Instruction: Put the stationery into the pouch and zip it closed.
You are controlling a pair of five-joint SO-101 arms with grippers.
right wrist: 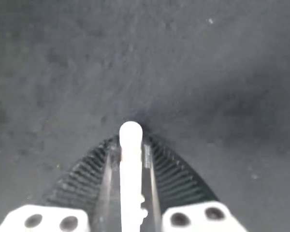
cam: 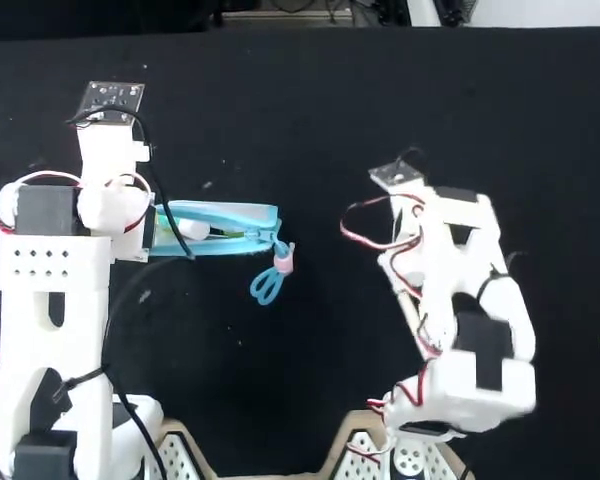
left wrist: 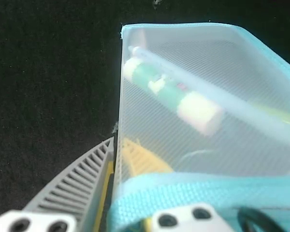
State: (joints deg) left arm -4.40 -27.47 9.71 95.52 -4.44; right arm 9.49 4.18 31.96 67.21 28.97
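1 end of the mesh pouch [left wrist: 232, 58] is pinched by the left gripper [left wrist: 117, 145], glue stick [left wrist: 171, 94] inside; the right gripper [right wrist: 130, 140] clamps a white pen [right wrist: 131, 174] at the tabletop [right wrist: 193, 58].

Black-covered table [cam: 400, 100], blue-edged pouch [cam: 230, 216] above it

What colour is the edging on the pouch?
The pouch has turquoise blue edging; it shows clearest in the left wrist view.
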